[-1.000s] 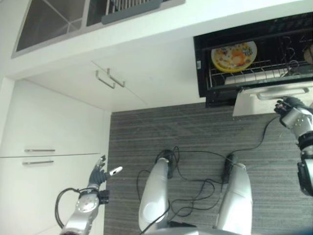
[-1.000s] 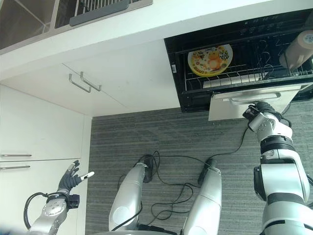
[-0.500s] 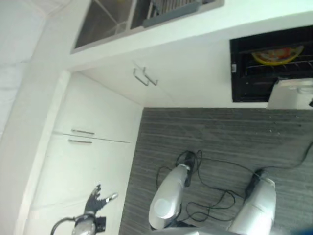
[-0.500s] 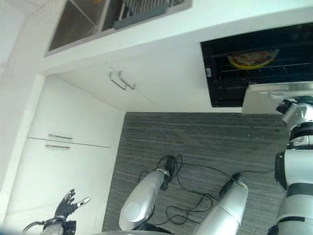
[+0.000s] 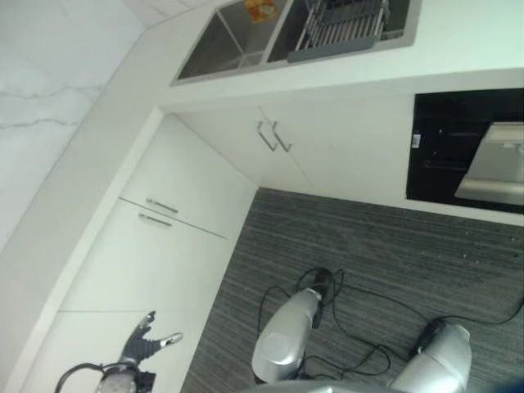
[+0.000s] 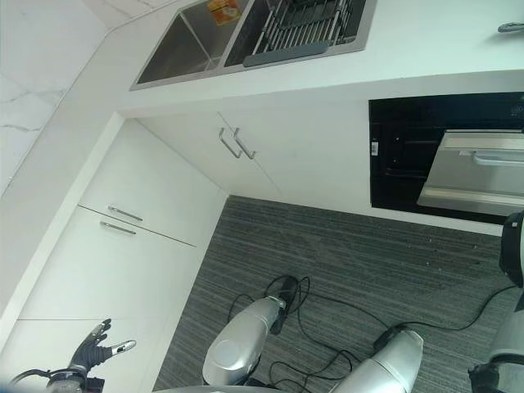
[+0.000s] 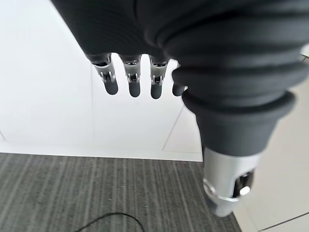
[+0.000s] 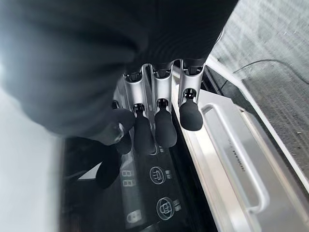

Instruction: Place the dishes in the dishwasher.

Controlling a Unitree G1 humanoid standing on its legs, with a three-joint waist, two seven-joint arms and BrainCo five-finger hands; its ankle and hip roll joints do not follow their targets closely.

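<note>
The black dishwasher [image 6: 409,164] is built in under the white counter. Its silver door [image 6: 475,172] stands tilted, most of the way up, and hides the racks. In the right wrist view my right hand [image 8: 159,121] is nearly closed, its straight fingers over the door's top edge [image 8: 231,159] and the dark control strip [image 8: 159,193]; I cannot tell whether they touch it. My left hand [image 5: 141,348] hangs low at the left in front of the white cabinets, open and spread, with nothing in it [image 7: 130,82].
A double steel sink [image 5: 237,41] lies in the counter, with a dish rack [image 5: 344,24] in its right basin and an orange-yellow item [image 5: 260,10] in the left. White cabinet doors [image 5: 270,135] and drawers [image 5: 155,213] line the left. Grey striped floor [image 5: 368,246] lies ahead.
The camera has swung, so the sink has come into view. The dishwasher door has gone from hanging low to nearly upright, covering the yellow plate and rack. My left hand stays open.
</note>
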